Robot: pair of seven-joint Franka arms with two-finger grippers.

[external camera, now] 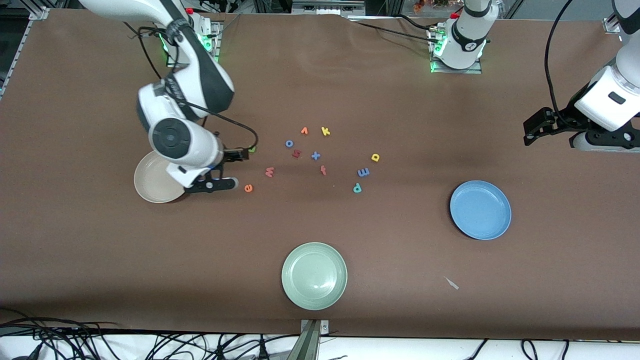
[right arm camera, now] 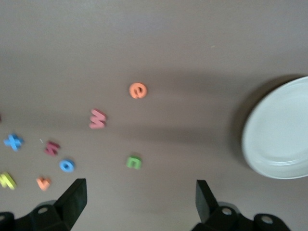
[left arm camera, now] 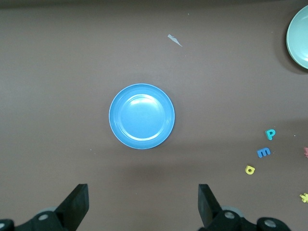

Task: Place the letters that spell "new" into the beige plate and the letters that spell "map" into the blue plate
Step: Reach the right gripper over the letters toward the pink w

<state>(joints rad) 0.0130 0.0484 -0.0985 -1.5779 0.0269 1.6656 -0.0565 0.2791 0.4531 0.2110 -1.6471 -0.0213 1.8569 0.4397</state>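
Right gripper (external camera: 227, 170) hanging low beside the beige plate (external camera: 150, 186), fingers wide apart, holding nothing. Covering part of that plate and most of the green n (right arm camera: 134, 162). Orange e (external camera: 248, 188) and w (external camera: 269, 172) lying just beside it.

Left gripper (external camera: 534, 131) waiting up high at its own end, fingers wide apart, holding nothing. Looking down at the blue plate (left arm camera: 141, 116).

m (external camera: 363, 172), p (external camera: 357, 188) and yellow a (external camera: 375, 157) lying between the plates, all still on the table.

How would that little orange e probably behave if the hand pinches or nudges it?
The orange e lies flat and tiny on the table, so it probably slides rather than rolls. It looks like thin foam, likely very light and slightly squashy.
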